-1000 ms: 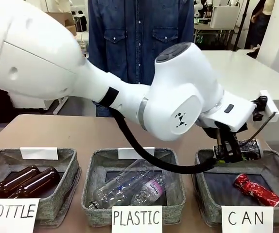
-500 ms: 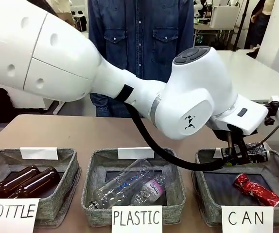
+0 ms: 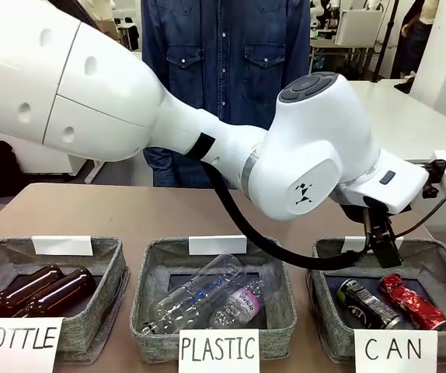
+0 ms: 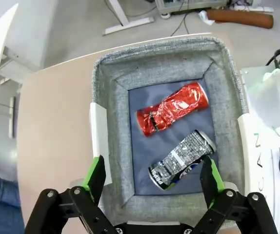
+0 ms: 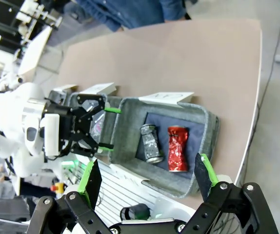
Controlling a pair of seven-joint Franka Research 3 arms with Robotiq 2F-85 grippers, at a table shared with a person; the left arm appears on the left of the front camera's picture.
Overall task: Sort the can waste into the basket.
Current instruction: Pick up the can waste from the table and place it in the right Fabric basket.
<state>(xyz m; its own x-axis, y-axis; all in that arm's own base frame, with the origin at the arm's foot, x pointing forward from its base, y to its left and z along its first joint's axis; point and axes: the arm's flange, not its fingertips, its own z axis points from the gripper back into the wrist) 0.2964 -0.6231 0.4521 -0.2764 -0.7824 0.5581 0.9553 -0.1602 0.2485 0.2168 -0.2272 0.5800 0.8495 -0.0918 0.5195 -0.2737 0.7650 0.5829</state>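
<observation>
The grey CAN basket (image 3: 322, 305) stands at the table's front right. Two cans lie inside it side by side: a shiny red can (image 3: 409, 302) and a dark can with silver ends (image 3: 366, 304). My left arm reaches across the table, and its gripper (image 3: 384, 247) hangs open just above the basket's far rim with nothing in it. The left wrist view looks straight down past the open left gripper (image 4: 152, 165) at the dark can (image 4: 181, 158), the red can (image 4: 171, 108) and the basket (image 4: 110, 97). My right gripper (image 5: 147, 173) is open and empty, high up to the right of the basket (image 5: 209, 124).
A PLASTIC basket (image 3: 155, 311) with clear bottles stands in the middle, and a BOTTLE basket (image 3: 106, 299) with two brown bottles at the left. A person in a denim shirt (image 3: 223, 54) stands at the far side. Bare tabletop (image 3: 130, 210) lies behind the baskets.
My left gripper held the dark can over the basket, then opened. The can dropped and now lies on the basket floor beside the red can.
</observation>
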